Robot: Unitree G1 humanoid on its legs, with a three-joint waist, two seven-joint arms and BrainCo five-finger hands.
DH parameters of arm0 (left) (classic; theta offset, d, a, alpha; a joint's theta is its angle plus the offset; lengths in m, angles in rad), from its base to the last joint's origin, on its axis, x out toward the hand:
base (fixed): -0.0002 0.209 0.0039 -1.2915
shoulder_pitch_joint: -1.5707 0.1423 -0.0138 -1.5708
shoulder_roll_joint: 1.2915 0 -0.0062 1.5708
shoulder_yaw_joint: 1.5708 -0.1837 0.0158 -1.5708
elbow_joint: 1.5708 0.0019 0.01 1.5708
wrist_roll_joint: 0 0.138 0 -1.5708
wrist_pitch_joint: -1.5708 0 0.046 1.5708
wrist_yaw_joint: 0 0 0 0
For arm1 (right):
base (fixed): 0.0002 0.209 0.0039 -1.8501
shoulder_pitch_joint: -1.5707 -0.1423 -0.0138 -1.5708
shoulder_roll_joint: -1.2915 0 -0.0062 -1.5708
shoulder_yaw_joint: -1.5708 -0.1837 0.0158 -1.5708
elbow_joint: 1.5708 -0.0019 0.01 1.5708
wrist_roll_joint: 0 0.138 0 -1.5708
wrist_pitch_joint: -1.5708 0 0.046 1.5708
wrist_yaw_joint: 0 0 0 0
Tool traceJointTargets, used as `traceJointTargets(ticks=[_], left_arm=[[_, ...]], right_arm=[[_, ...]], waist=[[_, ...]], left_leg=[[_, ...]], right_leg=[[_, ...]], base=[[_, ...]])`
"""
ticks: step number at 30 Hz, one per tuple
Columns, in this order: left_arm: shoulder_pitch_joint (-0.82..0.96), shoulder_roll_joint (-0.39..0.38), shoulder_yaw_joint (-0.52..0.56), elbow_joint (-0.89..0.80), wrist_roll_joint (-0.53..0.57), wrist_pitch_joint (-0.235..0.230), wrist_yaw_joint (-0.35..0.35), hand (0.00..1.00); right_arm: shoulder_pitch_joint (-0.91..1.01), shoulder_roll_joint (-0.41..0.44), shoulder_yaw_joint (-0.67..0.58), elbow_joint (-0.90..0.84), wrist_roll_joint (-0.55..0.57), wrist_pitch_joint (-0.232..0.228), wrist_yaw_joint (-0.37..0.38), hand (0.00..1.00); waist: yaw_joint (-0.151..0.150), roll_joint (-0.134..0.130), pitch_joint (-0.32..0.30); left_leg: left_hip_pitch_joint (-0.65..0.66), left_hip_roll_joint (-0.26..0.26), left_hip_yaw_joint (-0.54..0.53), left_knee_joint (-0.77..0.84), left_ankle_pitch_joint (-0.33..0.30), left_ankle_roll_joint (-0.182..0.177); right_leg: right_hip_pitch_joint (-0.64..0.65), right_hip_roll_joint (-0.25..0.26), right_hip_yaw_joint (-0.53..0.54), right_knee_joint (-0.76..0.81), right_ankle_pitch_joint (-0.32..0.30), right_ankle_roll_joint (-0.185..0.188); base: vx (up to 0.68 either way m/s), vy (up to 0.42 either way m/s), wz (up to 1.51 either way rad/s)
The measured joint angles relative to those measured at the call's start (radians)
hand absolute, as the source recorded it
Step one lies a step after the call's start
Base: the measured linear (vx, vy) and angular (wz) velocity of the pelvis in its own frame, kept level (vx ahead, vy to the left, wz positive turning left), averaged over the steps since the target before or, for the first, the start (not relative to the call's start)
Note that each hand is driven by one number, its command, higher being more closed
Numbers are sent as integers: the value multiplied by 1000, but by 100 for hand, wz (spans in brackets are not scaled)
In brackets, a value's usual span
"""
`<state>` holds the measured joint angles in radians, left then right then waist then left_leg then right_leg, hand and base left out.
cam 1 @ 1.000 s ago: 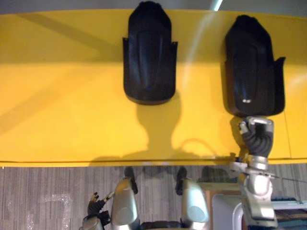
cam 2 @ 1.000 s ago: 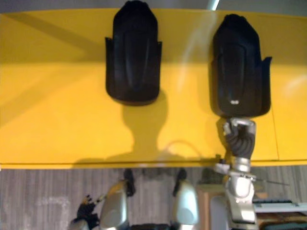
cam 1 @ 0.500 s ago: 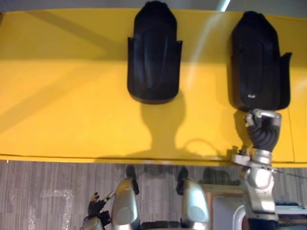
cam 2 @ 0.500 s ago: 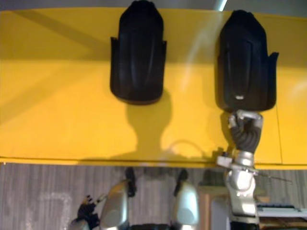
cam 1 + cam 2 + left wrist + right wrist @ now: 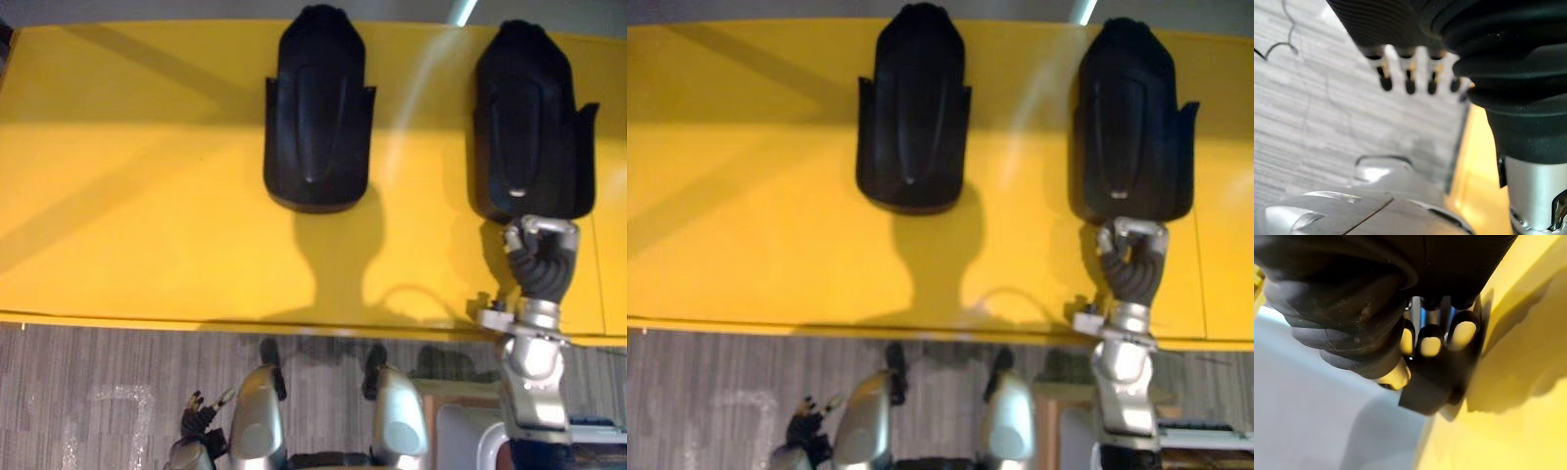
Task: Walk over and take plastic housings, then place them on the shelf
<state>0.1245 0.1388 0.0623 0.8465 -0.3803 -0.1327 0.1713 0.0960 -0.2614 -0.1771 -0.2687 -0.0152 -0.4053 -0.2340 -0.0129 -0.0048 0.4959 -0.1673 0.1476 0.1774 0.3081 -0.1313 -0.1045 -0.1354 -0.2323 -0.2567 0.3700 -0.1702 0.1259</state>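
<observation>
Right hand [image 5: 537,257] fingers [image 5: 1430,345], curled shut and empty, press against the near edge of a housing [image 5: 532,122] on the bench [image 5: 147,196]; second housing [image 5: 318,108] untouched to their left, left hand [image 5: 199,423] slack-fingered: shelving apparently remains.

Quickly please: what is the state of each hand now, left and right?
Left hand: open, holding nothing.
Right hand: closed and empty, pressed against the near edge of the right black housing.
</observation>
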Motion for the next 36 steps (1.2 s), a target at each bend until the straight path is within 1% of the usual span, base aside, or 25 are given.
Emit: traceJointTargets(ticks=[2, 3, 4, 5, 6, 7, 9, 11, 12, 13, 14, 15, 16, 18, 19, 20, 21, 22, 24, 27, 30, 32, 33, 34, 36], left_arm=[[17, -7, 6, 5, 10, 2, -6, 0], [20, -7, 8, 10, 15, 2, -6, 0], [27, -10, 14, 18, 30, 3, -8, 0], [38, -16, 27, 22, 36, 5, -12, 0], [43, -23, 47, 32, 36, 7, -18, 0], [43, -23, 52, 39, 36, 10, -20, 0], [44, -27, 79, 61, 36, 24, -25, 0], [39, -32, 85, 75, 37, 41, -28, 0], [35, -33, 85, 85, 41, 49, -31, 0], [33, -34, 85, 90, 46, 50, -34, 0], [32, -37, 85, 98, 47, 50, -36, 0], [32, -41, 85, 110, 47, 51, -36, 0], [31, -41, 85, 116, 46, 52, -36, 0], [28, -41, 85, 122, 47, 61, -36, 0], [25, -41, 85, 127, 47, 64, -36, 0], [21, -40, 85, 137, 46, 71, -36, 0], [19, -39, 85, 144, 46, 72, -36, 0], [17, -38, 85, 148, 46, 74, -36, 0], [17, -37, 90, 157, 46, 80, -34, 0], [27, -37, 107, 158, 46, 89, -33, 0], [51, -38, 141, 180, 46, 91, -28, 0], [77, -39, 174, 194, 46, 91, -26, 0], [83, -39, 182, 196, 47, 92, -26, 0], [96, -40, 191, 196, 49, 92, -26, 0], [104, -41, 201, 195, 66, 92, -26, 0]], right_arm=[[56, -1, -2, -87, 93, -63, 93, 0], [64, 0, -7, -107, 126, -76, 118, 0], [70, 0, -23, -139, 205, -104, 180, 0], [56, 0, -38, -162, 304, -128, 264, 0], [28, -1, -48, -176, 401, -140, 341, 0], [10, -2, -51, -182, 441, -141, 376, 0], [-96, -7, -56, -188, 564, -136, 493, 0], [-213, -26, -56, -188, 607, -121, 527, 0], [-291, -42, -56, -184, 617, -96, 535, 0], [-329, -53, -56, -180, 621, -83, 536, 0], [-382, -69, -56, -171, 621, -65, 534, 0], [-446, -89, -56, -153, 619, -36, 511, 0], [-477, -100, -57, -141, 613, -17, 492, 0], [-551, -143, -60, -85, 576, 46, 420, 0], [-556, -153, -65, -73, 566, 62, 400, 0], [-556, -168, -80, -48, 548, 83, 361, 0], [-554, -170, -103, -29, 549, 97, 332, 0], [-550, -170, -119, -23, 549, 103, 319, 0], [-500, -170, -190, -19, 531, 108, 268, 0], [-405, -170, -252, -12, 530, 108, 227, 0], [-274, -151, -336, 40, 530, 100, 169, 0], [-199, -104, -415, 88, 511, 75, 105, 0], [-185, -93, -434, 101, 511, 67, 88, 0], [-157, -85, -459, 135, 510, 49, 42, 0], [-97, -83, -512, 171, 506, 26, -29, 0]], waist=[[-6, 0, -63], [-8, -2, -75], [-8, -8, -110], [-6, -15, -148], [-7, -22, -186], [-7, -27, -201], [-6, -51, -268], [-6, -58, -303], [-6, -62, -324], [-6, -63, -333], [-4, -63, -344], [-3, -64, -368], [-2, -64, -377], [-2, -68, -389], [-2, -68, -389], [-1, -69, -394], [-2, -70, -398], [-2, -70, -398], [-3, -68, -407], [-7, -62, -409], [-31, -57, -432], [-45, -56, -455], [-49, -56, -456], [-59, -57, -457], [-60, -54, -458]], left_leg=[[14, 3, 3, -31, 3, -5], [27, 3, 5, -40, 3, -5], [49, 3, 18, -61, 3, -5], [69, 4, 27, -79, 3, -5], [90, 4, 29, -98, 3, -6], [103, 3, 31, -109, 3, -6], [139, -2, 49, -147, 5, -8], [169, -7, 52, -172, 7, -11], [183, -12, 52, -183, 7, -11], [190, -13, 52, -187, 7, -11], [203, -15, 51, -200, 9, -13], [203, -15, 51, -203, 10, -11], [204, -16, 51, -206, 11, -11], [224, -17, 51, -231, 26, -8], [230, -17, 51, -236, 28, -7], [239, -18, 53, -247, 29, -7], [238, -19, 56, -248, 30, -7], [238, -19, 58, -249, 31, -4], [241, -19, 81, -267, 39, -1], [257, -18, 102, -275, 44, 2], [272, -20, 116, -299, 51, -1], [274, -20, 144, -324, 64, -6], [275, -22, 146, -329, 69, -7], [287, -28, 154, -346, 83, -8], [291, -29, 167, -361, 93, -13]], right_leg=[[24, 12, -11, -52, 15, 5], [40, 14, -13, -67, 18, 6], [65, 19, -15, -98, 26, 11], [90, 27, -14, -139, 41, 10], [120, 34, -15, -185, 58, 13], [138, 38, -15, -207, 67, 12], [182, 43, -15, -278, 92, 17], [213, 45, -15, -311, 112, 17], [228, 43, -15, -323, 118, 16], [236, 43, -15, -329, 121, 14], [245, 43, -15, -333, 126, 13], [245, 44, -15, -334, 132, 12], [245, 44, -15, -334, 135, 11], [253, 45, -15, -336, 153, -2], [259, 46, -15, -338, 158, -4], [262, 46, -15, -340, 164, -5], [258, 46, -14, -342, 173, -5], [257, 46, -13, -344, 179, -9], [240, 44, -7, -346, 190, -9], [239, 46, 17, -350, 205, -12], [233, 47, 24, -350, 206, -12], [205, 51, 47, -352, 206, -12], [206, 51, 46, -356, 206, -12], [206, 52, 45, -362, 206, -12], [206, 55, 45, -374, 205, -11]], base=[[124, -14, 1], [147, -10, -3], [146, 1, -11], [182, 6, -16], [165, 13, -15], [151, 18, -10], [119, 24, -10], [98, 31, -4], [91, 41, 1], [63, 46, 4], [47, 43, 5], [40, 43, 5], [31, 38, 6], [22, 32, 3], [-12, 40, 2], [-24, 41, -2], [-29, 41, -6], [-35, 26, -10], [-42, 17, -18], [-27, 12, -23], [-51, -11, -21], [-60, -23, -30], [-89, -45, -24], [-114, -58, -22], [-130, -61, -21]])
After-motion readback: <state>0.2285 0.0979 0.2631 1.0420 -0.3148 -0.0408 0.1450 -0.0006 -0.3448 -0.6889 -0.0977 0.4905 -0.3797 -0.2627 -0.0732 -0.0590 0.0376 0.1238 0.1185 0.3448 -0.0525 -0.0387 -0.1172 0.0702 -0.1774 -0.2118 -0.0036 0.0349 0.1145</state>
